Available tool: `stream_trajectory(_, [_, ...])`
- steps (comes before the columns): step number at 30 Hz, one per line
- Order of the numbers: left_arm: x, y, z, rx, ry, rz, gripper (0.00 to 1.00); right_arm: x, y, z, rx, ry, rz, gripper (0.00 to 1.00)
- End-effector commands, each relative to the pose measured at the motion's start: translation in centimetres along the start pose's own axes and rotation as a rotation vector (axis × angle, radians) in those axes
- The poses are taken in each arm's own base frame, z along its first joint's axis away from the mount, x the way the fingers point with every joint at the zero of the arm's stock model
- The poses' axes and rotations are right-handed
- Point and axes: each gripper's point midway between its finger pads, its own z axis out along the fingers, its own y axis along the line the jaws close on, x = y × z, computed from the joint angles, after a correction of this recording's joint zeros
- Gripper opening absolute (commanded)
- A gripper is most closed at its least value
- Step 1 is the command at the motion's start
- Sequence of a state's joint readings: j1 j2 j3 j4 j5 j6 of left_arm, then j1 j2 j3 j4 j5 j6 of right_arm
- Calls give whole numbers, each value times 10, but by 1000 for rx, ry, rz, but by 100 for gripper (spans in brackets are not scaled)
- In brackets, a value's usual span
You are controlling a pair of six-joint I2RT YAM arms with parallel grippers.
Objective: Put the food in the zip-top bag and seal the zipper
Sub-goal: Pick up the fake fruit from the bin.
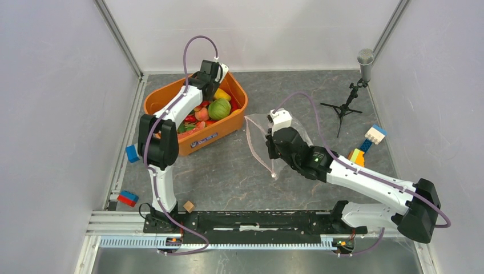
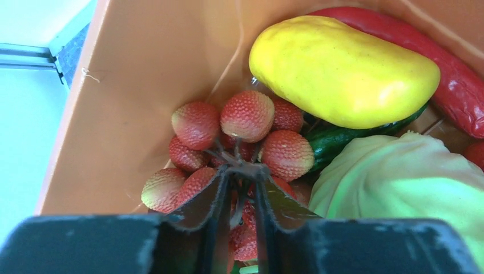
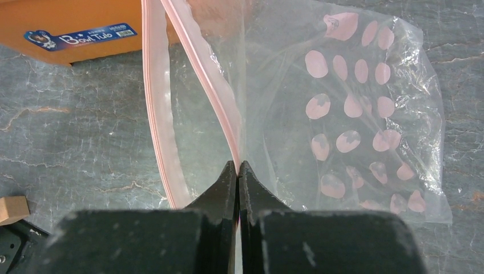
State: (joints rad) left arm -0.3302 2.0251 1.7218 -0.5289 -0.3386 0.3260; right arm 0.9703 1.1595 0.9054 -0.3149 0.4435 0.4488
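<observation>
Grey marbled surface (image 1: 228, 177), white walls on three sides; orange tub (image 1: 242, 108) at rear left holds the toy food (image 1: 218, 108); left gripper (image 2: 240, 170) down inside the tub, jaws pinched narrow on the brown stem of the lychee bunch (image 2: 247, 116); yellow mango (image 2: 342, 68) just beside it; right gripper (image 3: 238, 166) mid-surface, jaws closed on the zipper (image 3: 200, 74) of the zip-top bag (image 3: 365, 114); bag mouth gaping, turned toward the tub.

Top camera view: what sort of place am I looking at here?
Probably a robot test cell: two arms bolted to a rail, bare panel walls, a microphone on a stand, and toy food in an orange tub.
</observation>
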Motion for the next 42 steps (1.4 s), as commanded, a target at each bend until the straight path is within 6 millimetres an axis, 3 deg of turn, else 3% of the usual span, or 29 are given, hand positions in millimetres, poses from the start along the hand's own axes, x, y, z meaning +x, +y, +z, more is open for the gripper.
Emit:
stream_trajectory(1, [-18,7,-1,-22,-69,-42,15,-5,1,-4,-19,-20,27,3])
stream_trajectory(2, [-18,9,-5,-25,-68,-48,5,-5,2,-4,-20,-20,28,3])
stream_trajectory(3, [-20,13,-13,-32,-76,-65,2,-5,1,-5,-19,-21,29,3])
stream_trajectory(11, [-43,26,-122,70,-322,-234,2,-8,1,-3,-15,-71,108,2])
stream_trajectory(21, [-29,31,-206,142,-489,-318,2,-8,2,-6,-43,-107,175,2])
stream_trajectory(33, [-37,-22,-342,643,-835,-444,2,-15,7,-3,-58,-122,218,1])
stream_trajectory(42, [-27,-49,-415,988,-971,-576,2,-42,26,3,-163,-117,249,0])
